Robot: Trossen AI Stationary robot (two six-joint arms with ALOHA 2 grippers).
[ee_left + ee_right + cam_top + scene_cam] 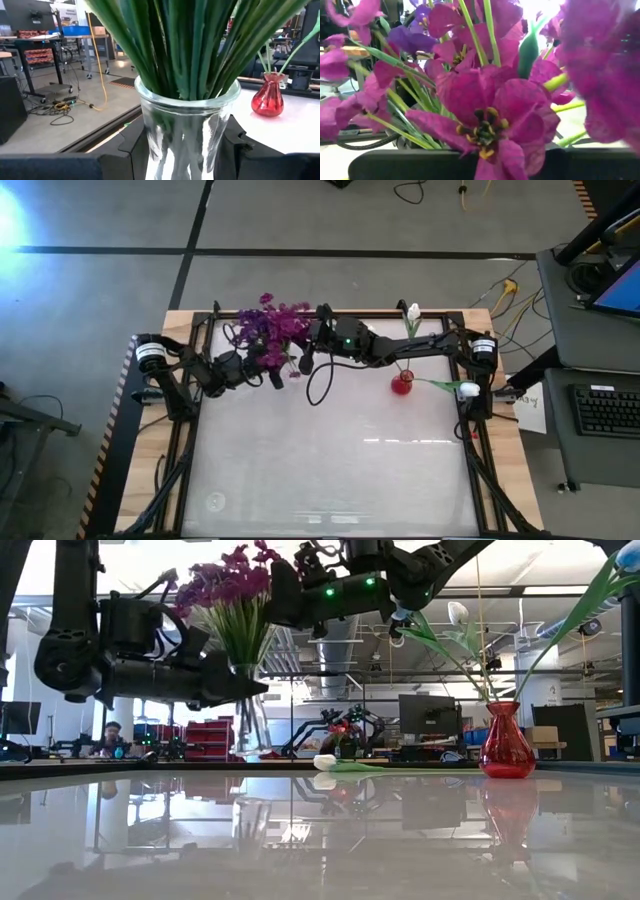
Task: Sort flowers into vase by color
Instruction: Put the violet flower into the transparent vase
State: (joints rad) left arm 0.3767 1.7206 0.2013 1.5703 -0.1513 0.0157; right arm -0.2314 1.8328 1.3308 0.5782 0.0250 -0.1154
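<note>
A clear glass vase [250, 725] near the table's far edge holds a bunch of purple flowers [272, 328] with green stems [190, 45]. My left gripper [182, 150] is at the vase's narrow neck. My right gripper [308, 348] reaches in from the right and sits among the purple blossoms [485, 115] above the vase. A small red vase [402, 384] holds three white tulips [413, 311], whose stems lean outward. Another white tulip [326, 762] lies flat on the table between the vases. My left gripper holds the clear vase by its narrow neck [150, 135], just under the rim, with one finger [131, 147] on each side of the glass. It comes in level from the table's left. The vase stands upright with its base clear of the table.
The table is a glossy white sheet [330, 470] inside a black frame, with open room on its near half. A black cable [320, 385] loops below the right arm. Beyond the table, desks and a keyboard [608, 410] stand to the right.
</note>
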